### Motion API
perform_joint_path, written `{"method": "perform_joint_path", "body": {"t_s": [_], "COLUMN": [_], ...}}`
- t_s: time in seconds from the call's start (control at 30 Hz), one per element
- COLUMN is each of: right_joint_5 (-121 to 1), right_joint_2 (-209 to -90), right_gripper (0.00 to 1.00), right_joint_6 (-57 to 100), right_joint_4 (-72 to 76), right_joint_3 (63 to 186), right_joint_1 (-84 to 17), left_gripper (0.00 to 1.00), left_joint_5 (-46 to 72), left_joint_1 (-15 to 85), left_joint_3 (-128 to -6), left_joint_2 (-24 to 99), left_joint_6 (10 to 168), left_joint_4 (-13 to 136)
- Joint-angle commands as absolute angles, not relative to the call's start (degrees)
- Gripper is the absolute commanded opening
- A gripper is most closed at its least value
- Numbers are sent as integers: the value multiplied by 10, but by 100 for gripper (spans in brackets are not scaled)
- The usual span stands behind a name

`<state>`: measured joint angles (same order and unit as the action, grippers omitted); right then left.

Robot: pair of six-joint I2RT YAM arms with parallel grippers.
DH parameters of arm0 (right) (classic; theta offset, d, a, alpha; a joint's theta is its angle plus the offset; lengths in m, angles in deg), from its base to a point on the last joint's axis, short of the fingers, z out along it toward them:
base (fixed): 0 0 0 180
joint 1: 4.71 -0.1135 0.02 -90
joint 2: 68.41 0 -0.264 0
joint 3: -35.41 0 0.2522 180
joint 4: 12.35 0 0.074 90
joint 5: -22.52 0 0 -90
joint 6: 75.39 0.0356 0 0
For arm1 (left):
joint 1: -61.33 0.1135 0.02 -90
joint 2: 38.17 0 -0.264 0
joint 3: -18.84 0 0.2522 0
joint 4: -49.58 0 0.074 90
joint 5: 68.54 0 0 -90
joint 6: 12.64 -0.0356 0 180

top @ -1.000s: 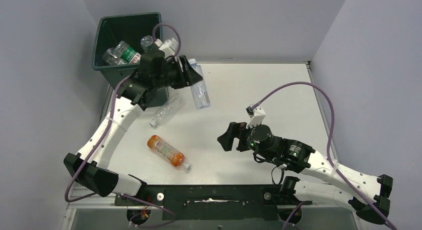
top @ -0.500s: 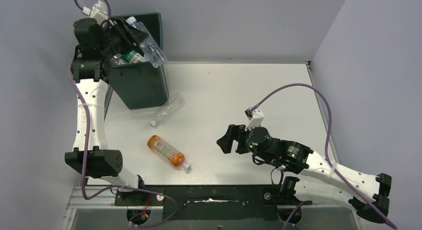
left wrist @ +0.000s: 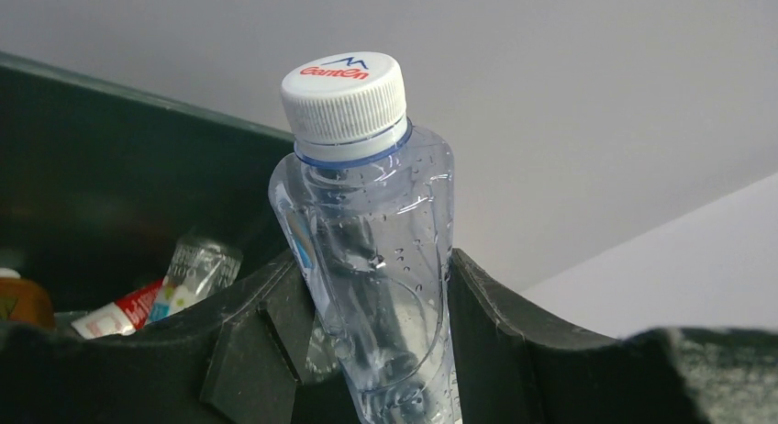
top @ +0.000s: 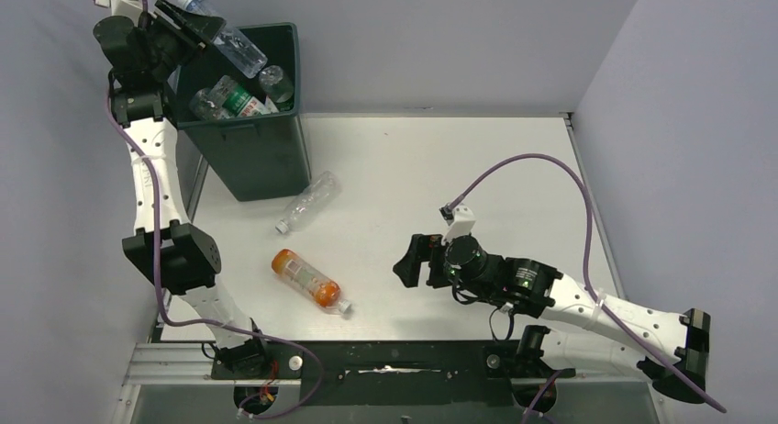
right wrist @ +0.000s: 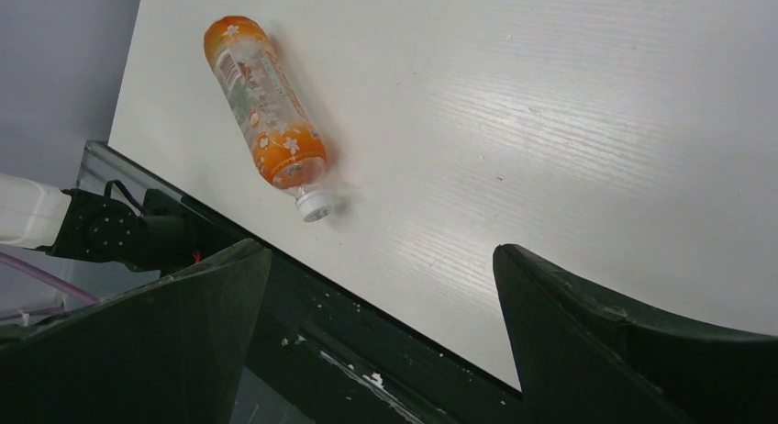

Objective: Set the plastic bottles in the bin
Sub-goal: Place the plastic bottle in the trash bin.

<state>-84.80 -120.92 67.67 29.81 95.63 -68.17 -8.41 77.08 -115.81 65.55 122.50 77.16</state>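
Left gripper (top: 188, 25): raised high over the far left corner of the desk (top: 477, 167), above the left rim of the bin (top: 248, 158). Jaws pinch a clear bottle (top: 227, 43) by its upper body. In the left wrist view the two dark fingers (left wrist: 261, 337) press either side of the clear bottle (left wrist: 376, 259), and the white cap (left wrist: 342, 94) with red lettering stands above them. From above, the bottle is tilted, cap toward the far left, base slanting over the bin's opening. It is not in the bin; the gripper carries it clear of the rim.

Bin: dark green, standing at the far left corner. Several binned bottles (top: 237, 98) lie inside, one with a green label. The wrist view shows the bin wall (left wrist: 92, 167) behind the grip and a red-labelled one (left wrist: 138, 305) below.

Right gripper (top: 410, 262): low over the near middle of the desk, jaws spread wide, holding and touching nothing. Its wrist view looks between the parted fingers (right wrist: 183, 351) at bare desk and the near edge.

On the desk:
- orange bottle (top: 307, 279), on its side near the near edge, left of the right gripper and apart from it; white cap toward that edge (right wrist: 315, 204).
- loose clear bottle (top: 307, 202), on its side just in front of the bin.
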Motion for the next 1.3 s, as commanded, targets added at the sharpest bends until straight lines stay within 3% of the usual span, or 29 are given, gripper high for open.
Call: {"method": "perform_joint_path", "body": {"t_s": [0.0,0.3,0.5,0.6,0.87,1.27], "right_joint_5": [-845,-815,-794,-790,-788,-799], "right_joint_2": [-1227,-1296,-1352,-1363,-1364,-1328], "right_gripper": [98,98,98,98,98,98], "right_joint_6": [691,688,677,673,674,684], "right_joint_4": [281,248,231,225,218,211], "right_joint_3": [957,969,994,1003,1002,986], "right_joint_1": [-686,-684,-684,-684,-685,-695], "left_gripper": [40,40,42,47,78,83], "left_joint_5": [-73,-21,13,12,11,2], "left_joint_1": [770,769,769,769,766,785], "left_joint_3": [-1191,-1169,-1175,-1200,-1244,-1269], "left_joint_2": [688,739,761,780,809,749], "left_joint_6": [1242,1236,1209,1198,1160,1148], "left_joint_4": [641,515,511,545,675,796]}}
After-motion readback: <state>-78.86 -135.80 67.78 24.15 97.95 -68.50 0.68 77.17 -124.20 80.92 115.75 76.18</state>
